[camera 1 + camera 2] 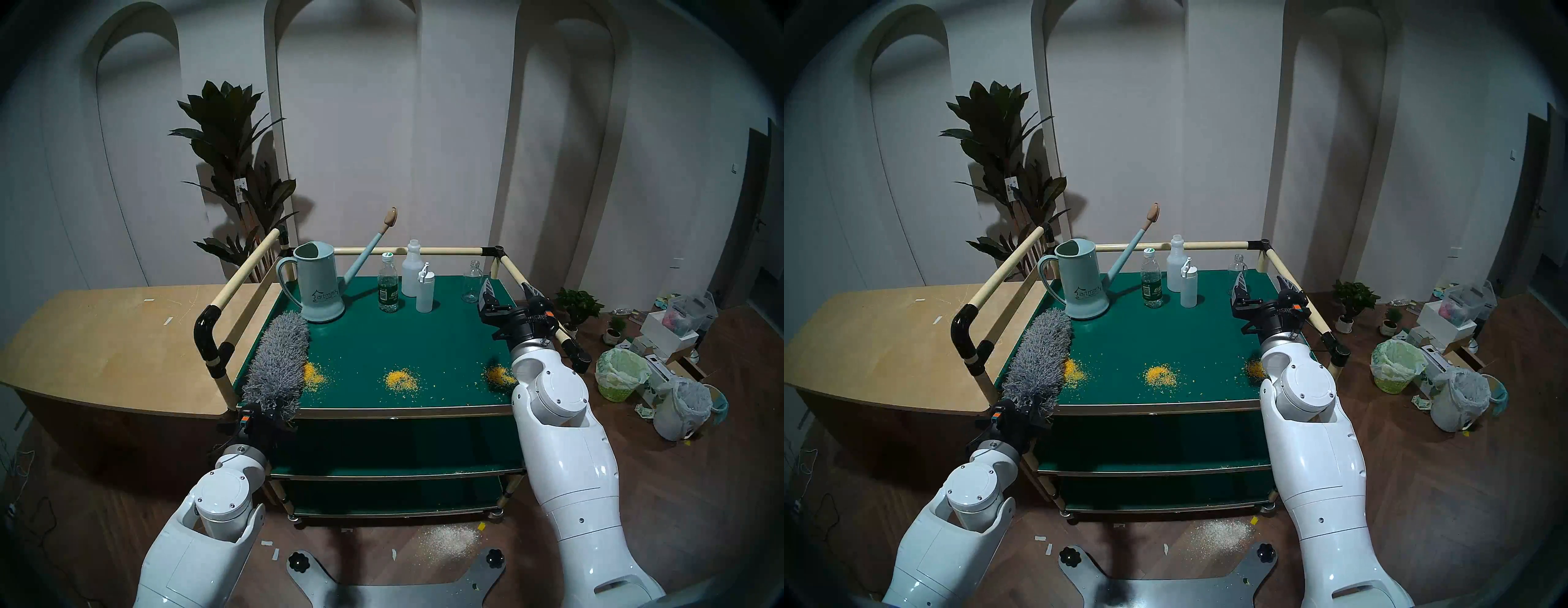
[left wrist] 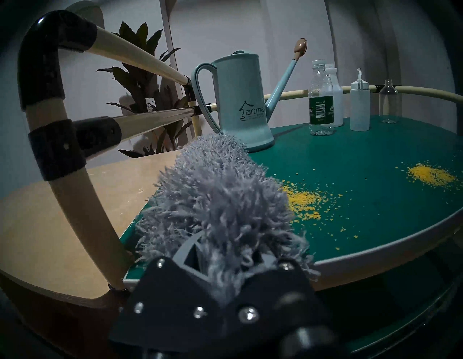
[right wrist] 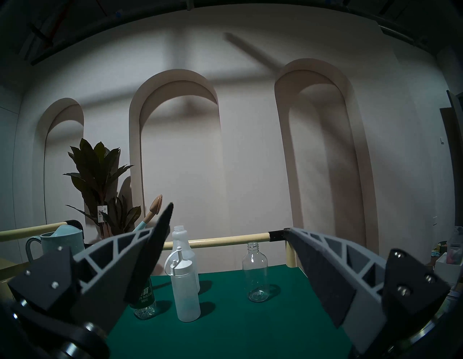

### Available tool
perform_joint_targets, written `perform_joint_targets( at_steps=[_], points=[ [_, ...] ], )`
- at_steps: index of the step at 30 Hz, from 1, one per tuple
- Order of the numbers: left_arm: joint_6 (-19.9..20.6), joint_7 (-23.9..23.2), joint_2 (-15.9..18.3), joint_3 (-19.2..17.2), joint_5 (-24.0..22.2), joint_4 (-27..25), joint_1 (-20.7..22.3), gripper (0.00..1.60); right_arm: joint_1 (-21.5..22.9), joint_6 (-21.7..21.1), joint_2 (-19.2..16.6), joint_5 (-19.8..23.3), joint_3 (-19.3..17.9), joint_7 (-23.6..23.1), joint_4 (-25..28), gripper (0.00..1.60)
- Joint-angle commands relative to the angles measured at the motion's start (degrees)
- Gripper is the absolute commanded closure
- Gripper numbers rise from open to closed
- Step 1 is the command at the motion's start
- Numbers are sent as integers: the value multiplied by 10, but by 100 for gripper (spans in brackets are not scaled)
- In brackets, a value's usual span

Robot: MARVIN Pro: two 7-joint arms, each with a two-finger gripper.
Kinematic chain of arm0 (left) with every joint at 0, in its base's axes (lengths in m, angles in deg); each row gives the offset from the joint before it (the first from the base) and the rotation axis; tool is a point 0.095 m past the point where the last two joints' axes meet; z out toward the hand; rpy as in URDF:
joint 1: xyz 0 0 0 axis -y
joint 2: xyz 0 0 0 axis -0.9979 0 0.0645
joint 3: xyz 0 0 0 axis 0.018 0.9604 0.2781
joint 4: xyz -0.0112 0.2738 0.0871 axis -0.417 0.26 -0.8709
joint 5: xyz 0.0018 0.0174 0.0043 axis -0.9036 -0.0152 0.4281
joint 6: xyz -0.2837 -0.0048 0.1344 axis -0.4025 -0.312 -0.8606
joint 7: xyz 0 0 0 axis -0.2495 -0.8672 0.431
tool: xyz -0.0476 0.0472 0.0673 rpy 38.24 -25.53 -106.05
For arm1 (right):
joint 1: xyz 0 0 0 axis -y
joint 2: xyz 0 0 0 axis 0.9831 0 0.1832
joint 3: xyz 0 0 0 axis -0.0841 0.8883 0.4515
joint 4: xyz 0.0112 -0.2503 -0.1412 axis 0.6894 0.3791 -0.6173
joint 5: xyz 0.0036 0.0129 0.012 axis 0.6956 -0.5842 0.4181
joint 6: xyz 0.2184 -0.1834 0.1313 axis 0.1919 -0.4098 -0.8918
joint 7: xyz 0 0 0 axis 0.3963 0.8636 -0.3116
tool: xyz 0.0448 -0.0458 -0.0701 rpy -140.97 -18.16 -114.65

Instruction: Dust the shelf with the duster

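Duster [image 1: 278, 363]: grey, shaggy; lies along the left edge of the shelf [image 1: 403, 339], tip near the watering can [image 1: 317, 282], handle end over the front corner. Left gripper [image 2: 220, 283]: fingers closed on the duster's base. Likely light, soft and floppy; best held at the stiff handle, never the strands. Three yellow crumb piles [image 1: 401, 379] in a row toward the front, one touching the duster. Right gripper [image 3: 225, 250]: fingers wide apart, empty, over the shelf's right side near the bottles [image 3: 186, 288].
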Motion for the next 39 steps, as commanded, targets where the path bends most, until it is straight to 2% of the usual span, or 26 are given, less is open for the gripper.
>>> perform_joint_targets(
  at_steps=[1, 8, 28, 39],
  points=[
    [17, -28, 21, 5, -4, -34, -1, 160, 12, 1, 1, 5, -4, 0, 8, 0],
    [27, -53, 33, 11, -11, -44, -2, 160, 18, -1, 1, 8, -9, 1, 1, 0],
    [-9, -117, 59, 11, -40, -29, 3, 160, 22, 2, 5, 6, -6, 7, -3, 0],
    [-9, -147, 67, 25, -44, -22, 18, 160, 22, 3, 2, 6, -7, 17, -2, 0]
  ],
)
